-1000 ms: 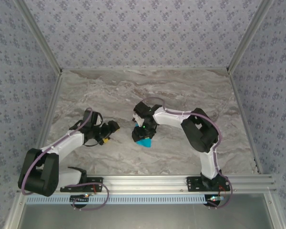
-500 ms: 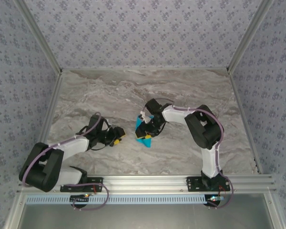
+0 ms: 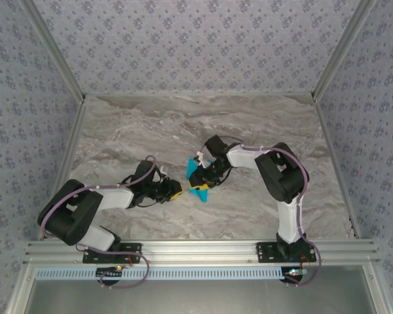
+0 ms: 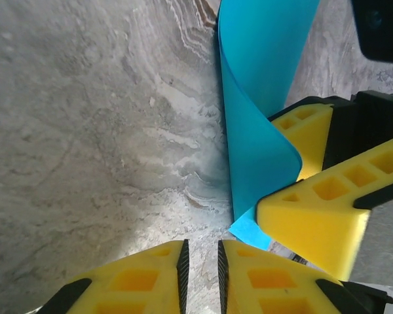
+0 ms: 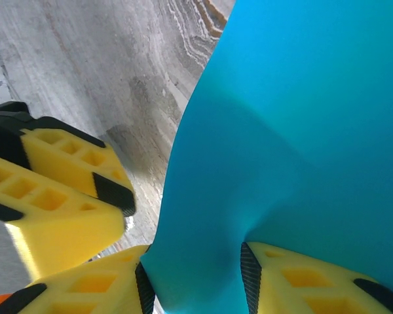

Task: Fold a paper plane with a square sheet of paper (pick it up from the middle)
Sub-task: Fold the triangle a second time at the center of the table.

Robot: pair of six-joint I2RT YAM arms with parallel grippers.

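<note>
Two arms pointed toward each other near the middle of the marble-patterned table (image 3: 118, 131), slightly toward its near edge. From overhead we saw the left pincer (image 3: 176, 194) reaching in from the left and the right pincer (image 3: 200, 184) reaching in from the right, their tips just beside one another, with the square sheet of paper (image 3: 194, 171) at the right pincer. The sheet, bright cyan-blue and unmarked, was not flat: one part stood up on the far side of the right pincer and a pointed part showed on its near side, close to the left pincer's tip.

Right wrist view: we found the right pincer (image 5: 195, 258) partly closed, the sheet (image 5: 301, 131) bowed through the gap between its two yellow pads (image 5: 314, 281) and meeting the inner edge of each, but this pincer had not yet closed on it. The left pincer's fingers (image 5: 59, 222) showed at the left of that view, just beside the sheet; whether they touched it we could not tell.

Left wrist view: the left pincer's (image 4: 202, 252) pads (image 4: 131, 281) stood almost together, a narrow slit between them with bare table showing through and nothing gripped. The sheet (image 4: 255, 98) rose as a curved wall just to the right of that slit, passing between the two fingers (image 4: 321, 209) of the right pincer.
</note>
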